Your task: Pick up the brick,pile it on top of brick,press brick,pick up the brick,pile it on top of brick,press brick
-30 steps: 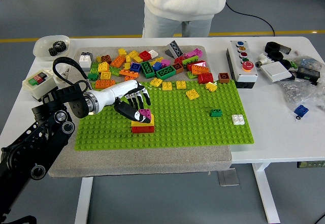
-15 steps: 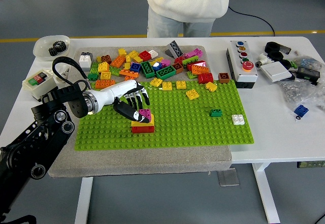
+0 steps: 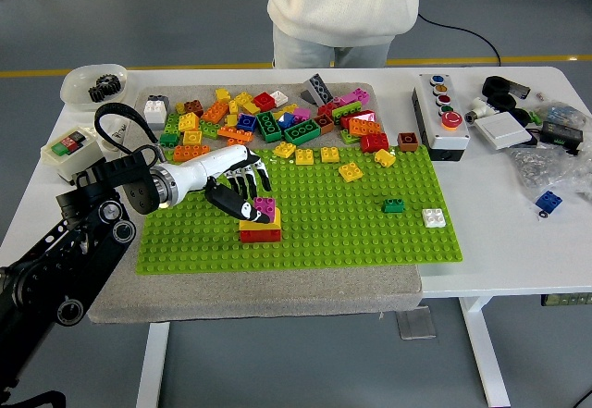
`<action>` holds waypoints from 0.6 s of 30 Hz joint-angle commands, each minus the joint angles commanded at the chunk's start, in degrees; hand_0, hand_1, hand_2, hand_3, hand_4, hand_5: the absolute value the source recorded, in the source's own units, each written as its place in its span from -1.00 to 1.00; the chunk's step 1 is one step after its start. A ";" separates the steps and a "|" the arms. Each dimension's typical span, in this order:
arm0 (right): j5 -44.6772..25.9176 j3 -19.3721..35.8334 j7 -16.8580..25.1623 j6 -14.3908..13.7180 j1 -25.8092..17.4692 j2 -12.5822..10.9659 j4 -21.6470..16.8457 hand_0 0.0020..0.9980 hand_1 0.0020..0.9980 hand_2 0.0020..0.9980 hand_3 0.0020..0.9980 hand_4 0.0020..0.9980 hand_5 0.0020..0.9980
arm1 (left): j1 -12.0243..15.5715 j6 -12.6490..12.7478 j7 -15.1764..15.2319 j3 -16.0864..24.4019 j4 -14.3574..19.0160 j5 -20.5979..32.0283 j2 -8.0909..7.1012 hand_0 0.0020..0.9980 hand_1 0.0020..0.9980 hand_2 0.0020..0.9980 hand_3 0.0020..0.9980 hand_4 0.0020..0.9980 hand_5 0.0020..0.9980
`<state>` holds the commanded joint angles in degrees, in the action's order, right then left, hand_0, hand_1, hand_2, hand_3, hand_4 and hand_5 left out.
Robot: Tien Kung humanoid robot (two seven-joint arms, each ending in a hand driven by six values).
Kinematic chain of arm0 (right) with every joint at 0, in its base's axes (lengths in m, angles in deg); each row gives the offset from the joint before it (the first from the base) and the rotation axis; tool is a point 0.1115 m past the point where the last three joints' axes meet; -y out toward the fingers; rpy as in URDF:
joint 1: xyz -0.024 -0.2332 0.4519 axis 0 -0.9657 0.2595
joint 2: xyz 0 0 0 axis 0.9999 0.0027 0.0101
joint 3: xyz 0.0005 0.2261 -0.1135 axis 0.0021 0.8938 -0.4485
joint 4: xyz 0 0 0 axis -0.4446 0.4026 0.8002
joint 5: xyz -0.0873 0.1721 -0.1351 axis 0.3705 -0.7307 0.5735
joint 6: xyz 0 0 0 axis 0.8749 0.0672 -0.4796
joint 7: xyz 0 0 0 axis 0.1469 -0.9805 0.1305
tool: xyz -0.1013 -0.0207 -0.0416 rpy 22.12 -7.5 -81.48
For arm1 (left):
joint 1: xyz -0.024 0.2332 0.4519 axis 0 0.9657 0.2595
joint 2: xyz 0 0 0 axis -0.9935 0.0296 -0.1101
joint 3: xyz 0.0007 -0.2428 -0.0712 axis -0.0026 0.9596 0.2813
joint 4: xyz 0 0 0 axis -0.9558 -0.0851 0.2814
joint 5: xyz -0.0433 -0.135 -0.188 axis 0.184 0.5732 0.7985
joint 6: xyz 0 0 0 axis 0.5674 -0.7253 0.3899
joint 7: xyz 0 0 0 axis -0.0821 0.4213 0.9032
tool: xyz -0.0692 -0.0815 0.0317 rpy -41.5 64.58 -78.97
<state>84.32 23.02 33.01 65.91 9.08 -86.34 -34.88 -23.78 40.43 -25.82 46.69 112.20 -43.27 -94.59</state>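
One green baseplate (image 3: pixel 370 232) fills the middle of the frame. One small stack (image 3: pixel 260 227) stands on its left part: a red brick at the bottom, a yellow brick on it, and a pink brick (image 3: pixel 265 207) on top. One green brick (image 3: pixel 393 205) and one white brick (image 3: pixel 433 216) sit alone at the right side of the plate. A big pile of loose bricks (image 3: pixel 268 117) lies along the top edge.

The left hand (image 3: pixel 239 186) reaches in from the left. Its fingers curl down near the pink brick on the stack.

The middle and bottom of the plate are bare. A person (image 3: pixel 342 6) stands at the top.
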 joint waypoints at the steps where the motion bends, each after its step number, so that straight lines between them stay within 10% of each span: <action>1: 0.01 0.00 0.00 0.00 0.00 0.00 0.00 0.48 0.29 0.43 0.17 0.61 -0.25 | 0.00 -0.01 0.00 0.01 0.01 0.00 -0.01 -0.16 -0.16 -0.13 -0.03 1.00 -0.58; 18: 0.08 0.06 0.02 0.01 -0.04 0.04 0.00 0.48 0.29 0.42 0.17 0.62 -0.25 | 0.09 -0.30 -0.19 1.44 2.84 1.57 -0.38 -0.16 -0.16 -0.14 -0.03 1.00 -0.54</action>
<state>84.40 23.08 33.03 65.92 9.04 -86.30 -34.88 -23.69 40.14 -26.01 48.13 115.03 -41.70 -94.98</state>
